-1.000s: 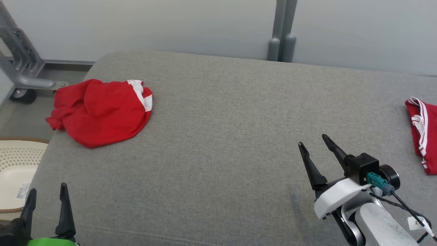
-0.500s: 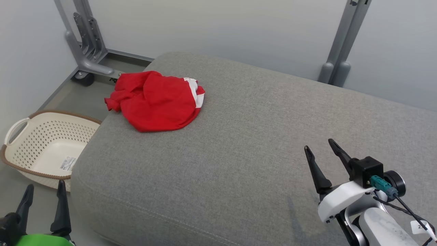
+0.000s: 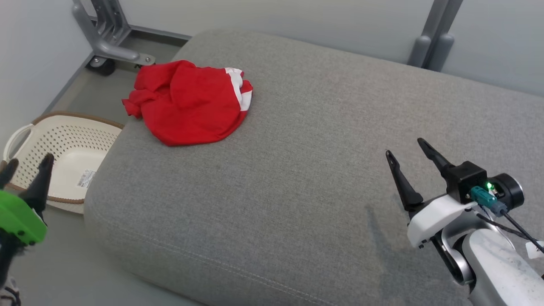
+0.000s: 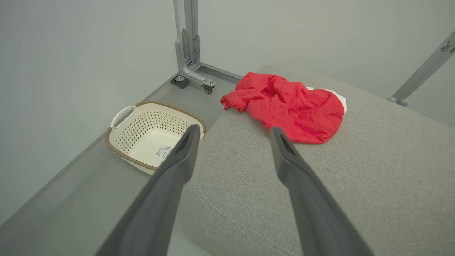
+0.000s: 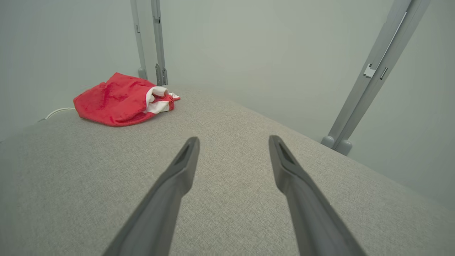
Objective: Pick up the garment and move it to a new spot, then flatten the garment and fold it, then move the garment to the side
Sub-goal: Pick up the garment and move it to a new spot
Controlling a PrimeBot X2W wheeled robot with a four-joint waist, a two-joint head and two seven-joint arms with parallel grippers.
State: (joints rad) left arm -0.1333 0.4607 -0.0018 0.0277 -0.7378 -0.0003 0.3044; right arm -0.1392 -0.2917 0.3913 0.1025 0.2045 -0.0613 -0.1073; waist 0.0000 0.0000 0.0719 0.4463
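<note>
At the far left corner of the grey cushion (image 3: 297,148) lies the garment (image 3: 191,102) — red, crumpled in a loose heap, with a white band (image 3: 236,83) along its right side. One red lobe (image 3: 131,106) hangs past the cushion's rounded corner, over the floor. Below and just beside that corner stands a cream perforated basket (image 3: 76,117). A grey frame leg on a caster (image 3: 102,63) stands behind.

Left gripper (image 3: 27,163): fingers spread, nothing between them, off the cushion's left side and above the basket. Right gripper (image 3: 404,146): also spread and empty, over the near right of the cushion, well apart from the cloth. Judgement: the pick-up is not yet begun.

Risks, as judged:
- A sideways nudge from the left fingers could tip the overhanging lobe, and the heap after it, off the corner toward the floor or basket.
- A shallow pinch may catch one layer only, so the garment comes up twisted and is harder to flatten.
- Coming down too deep could snag the cushion's weave.

Views compared: the left wrist view gives the overhang plainly, its hem (image 4: 234,101) drooping at the corner, with the basket's handle and label clear. The right wrist view, low across the cushion, gives the heap's height and the white part bunched in thick folds (image 5: 158,97) — from the head it reads as a flat stripe.
</note>
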